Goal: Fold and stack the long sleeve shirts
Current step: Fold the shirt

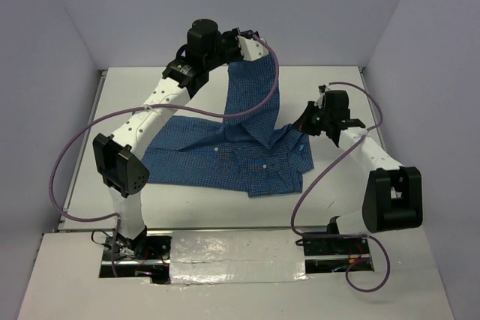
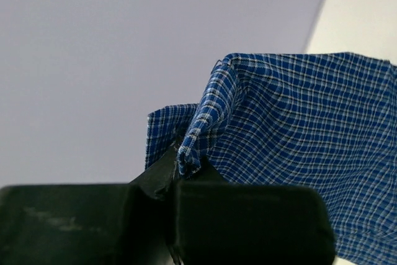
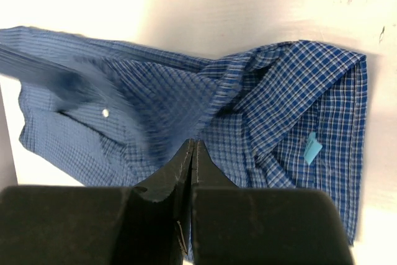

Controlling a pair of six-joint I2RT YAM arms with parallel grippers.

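One long sleeve shirt [image 1: 225,157], blue and finely checked, lies spread across the middle of the white table [image 1: 187,204]. A part of it rises in a taut sheet to the back. My left gripper [image 1: 250,44] hangs high there, shut on a bunched edge of that cloth [image 2: 188,153]. In the left wrist view the shirt [image 2: 298,128] drapes away to the right. My right gripper [image 1: 305,125] hovers at the shirt's right end, over the collar [image 3: 322,91]. Its jaws are pressed together and I see no cloth between them [image 3: 194,144]. A light blue tag [image 3: 312,147] shows inside the collar.
Grey walls close in the table on the left, the back and the right. Purple cables [image 1: 75,148] loop from both arms. A strip of shiny tape [image 1: 232,249] runs along the near edge between the two bases.
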